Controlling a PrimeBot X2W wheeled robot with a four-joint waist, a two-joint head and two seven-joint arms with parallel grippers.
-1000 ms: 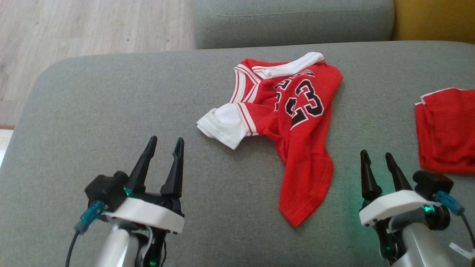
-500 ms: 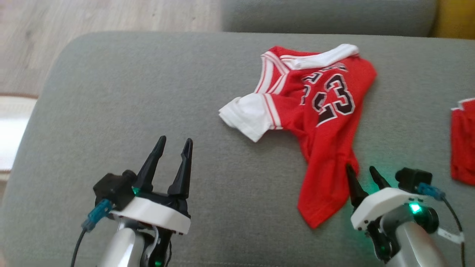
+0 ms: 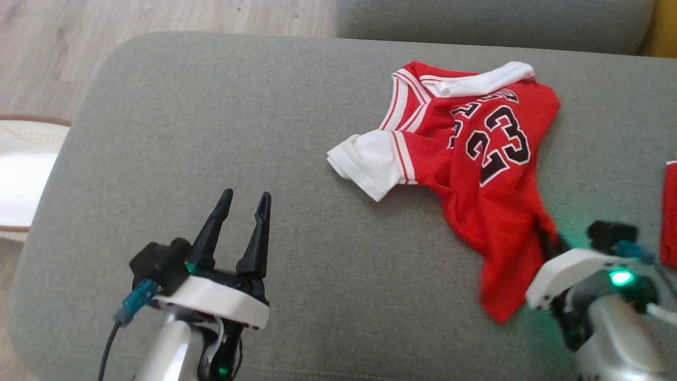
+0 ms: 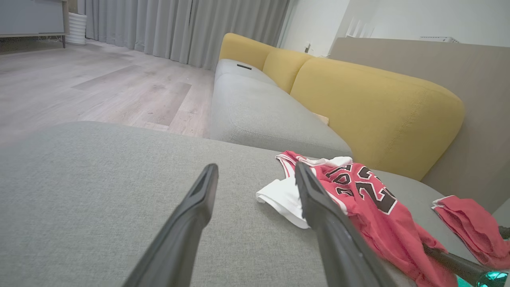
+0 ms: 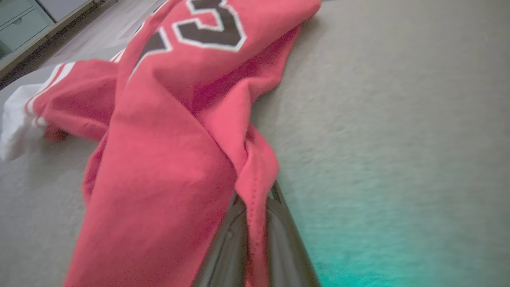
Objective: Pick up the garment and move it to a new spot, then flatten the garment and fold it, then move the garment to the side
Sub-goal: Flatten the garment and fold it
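The garment (image 3: 476, 159) is a red jersey with white sleeves and a black 23, lying crumpled on the grey sofa cushion (image 3: 211, 116). It also shows in the left wrist view (image 4: 358, 195) and close up in the right wrist view (image 5: 167, 151). My right gripper (image 3: 550, 241) is shut on the garment's lower right edge, a fold of red cloth pinched between its fingers (image 5: 279, 247). My left gripper (image 3: 245, 198) stands open over bare cushion, well to the left of the garment, nothing between its fingers (image 4: 199, 207).
A second red cloth (image 3: 669, 211) lies at the right edge of the cushion (image 4: 470, 227). A yellow backrest (image 4: 374, 103) rises behind the sofa. Wooden floor (image 3: 158, 16) lies beyond the cushion's far and left edges.
My right gripper moved down onto the garment's lower edge and shut on it, bunching the cloth. The camera swung left, shifting the whole picture. The left gripper stayed open.
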